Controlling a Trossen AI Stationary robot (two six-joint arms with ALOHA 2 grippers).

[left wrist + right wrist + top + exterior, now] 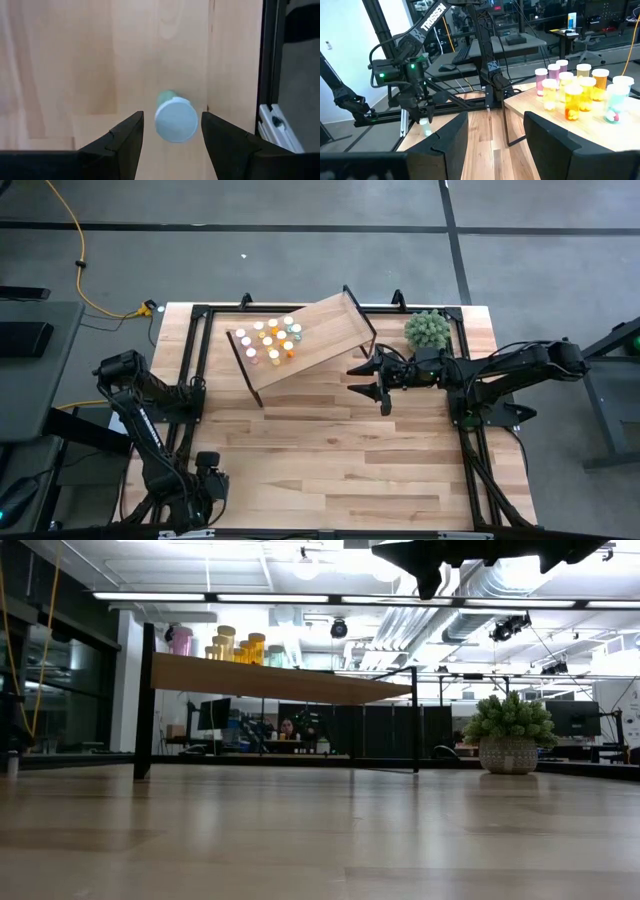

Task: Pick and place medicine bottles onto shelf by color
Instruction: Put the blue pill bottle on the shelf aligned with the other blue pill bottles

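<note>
A teal medicine bottle [175,119] with a white cap stands upright on the tabletop near its left near corner. My left gripper [172,115] points down over it, open, one finger on either side of the cap without touching. The right wrist view shows this gripper [422,117] above the bottle [425,129]. The shelf [310,340] stands on black legs at the table's far middle. Several orange, yellow, pink and teal bottles [270,340] stand on its left end. My right gripper [358,378] hovers open and level, right of the shelf, with nothing between its fingers.
A fuzzy green plant in a pot [428,330] stands at the far right. A black metal frame [272,70] runs along the table's edge beside the teal bottle. Bare wood tabletop [340,460] spreads across the middle and near side.
</note>
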